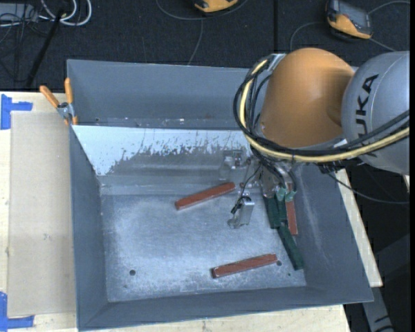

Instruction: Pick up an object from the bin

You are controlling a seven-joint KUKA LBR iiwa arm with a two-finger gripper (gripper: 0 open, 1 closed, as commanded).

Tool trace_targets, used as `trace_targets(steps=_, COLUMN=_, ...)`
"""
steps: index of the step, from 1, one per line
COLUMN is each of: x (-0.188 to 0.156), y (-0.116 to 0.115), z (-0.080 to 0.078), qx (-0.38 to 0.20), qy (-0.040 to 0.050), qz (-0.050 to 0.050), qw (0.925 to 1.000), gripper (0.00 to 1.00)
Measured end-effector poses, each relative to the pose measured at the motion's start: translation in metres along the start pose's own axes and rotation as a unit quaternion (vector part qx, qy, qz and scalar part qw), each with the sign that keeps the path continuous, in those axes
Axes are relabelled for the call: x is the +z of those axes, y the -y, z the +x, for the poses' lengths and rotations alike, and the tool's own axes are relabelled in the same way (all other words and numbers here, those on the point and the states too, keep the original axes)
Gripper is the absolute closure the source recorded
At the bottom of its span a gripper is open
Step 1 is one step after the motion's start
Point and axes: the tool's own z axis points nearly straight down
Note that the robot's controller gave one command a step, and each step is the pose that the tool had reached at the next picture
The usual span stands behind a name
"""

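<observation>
- Bin: grey metal, sloped walls, scuffed pale floor; holds four loose slim pieces.
- Arm: enters from 3 o'clock, with an orange cover at the wrist and looped cables round it, above the bin's 2 o'clock quarter.
- Claw: hangs below the cover, low over the floor at about 2 o'clock from the floor's centre. Whether it is apart or together I cannot tell.
- Upper red-brown stick: flat on the floor at 12 o'clock from centre, tilted, right end higher. That end lies just beside the claw, at the claw's 11 o'clock.
- Dark green stick: along the foot of the 3 o'clock wall, running from 12 towards 5 o'clock; its upper end is near the claw, on the claw's 3 o'clock side.
- Short red strip: against the green stick's upper half, on its 3 o'clock side.
- Lower red-brown stick: flat at 5 o'clock from centre, well apart from the claw.
</observation>
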Motion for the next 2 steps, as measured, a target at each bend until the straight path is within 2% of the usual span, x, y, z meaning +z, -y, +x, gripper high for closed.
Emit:
trace_targets(steps=1, x=0.065, y=0.010, z=0.026, qx=0.151, qy=-0.0024, qz=0.001, qw=0.9885, gripper=0.00)
trace_targets(steps=2, x=0.179, y=-0.010, z=0.030, qx=0.020, qy=-0.0031, qz=0.000, qw=0.9998, gripper=0.00)
